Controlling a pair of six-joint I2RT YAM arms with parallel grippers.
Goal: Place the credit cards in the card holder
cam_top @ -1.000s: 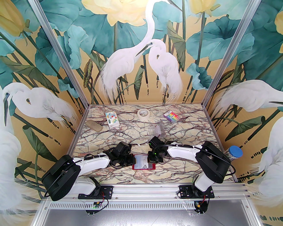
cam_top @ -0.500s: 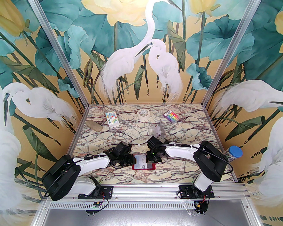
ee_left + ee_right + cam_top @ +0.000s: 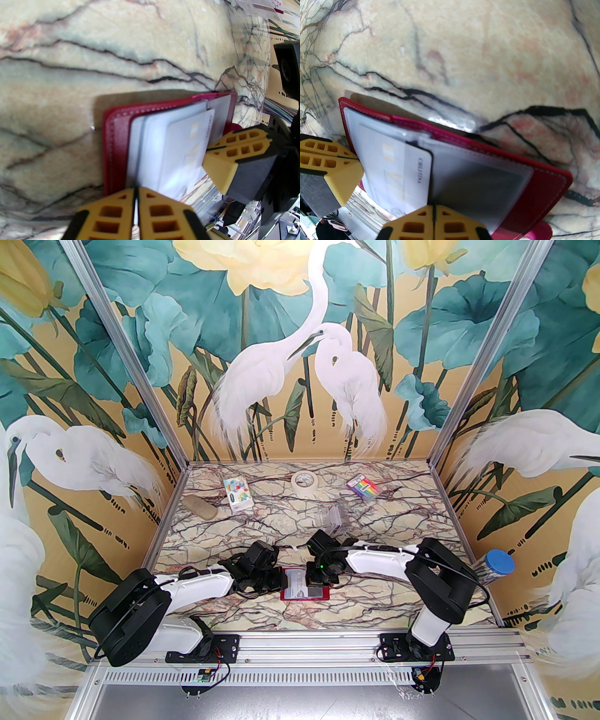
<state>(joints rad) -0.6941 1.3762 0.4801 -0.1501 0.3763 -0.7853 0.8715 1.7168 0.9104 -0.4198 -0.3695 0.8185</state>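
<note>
Much of the card holder (image 3: 304, 597) is covered in the top view, where the two wrists overlap its 9 and 3 o'clock ends and leave only a red rim and a pale middle. How many cards its pockets hold cannot be told. It lies open and flat at 6 o'clock on the marble-patterned table (image 3: 262, 521), between the arm bases, with its long axis running 9 to 3. Close up it is dark red with pale stitching, has clear sleeve (image 3: 478, 178) pages inside, and has a pink snap tab (image 3: 541, 230) cut off by the frame's lower edge. One pale grey credit card (image 3: 398, 168) lies among the sleeves, its gold print too blurred to read and its near end hidden behind the fingers. The right gripper (image 3: 433, 208), at the holder's 3 o'clock, has its yellow fingers pressed together, seemingly nipping that card's edge. The left gripper (image 3: 136, 191), at 9 o'clock, is likewise pinched down on the edge of a sleeve page. Farther off at 12 o'clock stands a clear plastic box (image 3: 333, 517), hard to make out against the veins.
</note>
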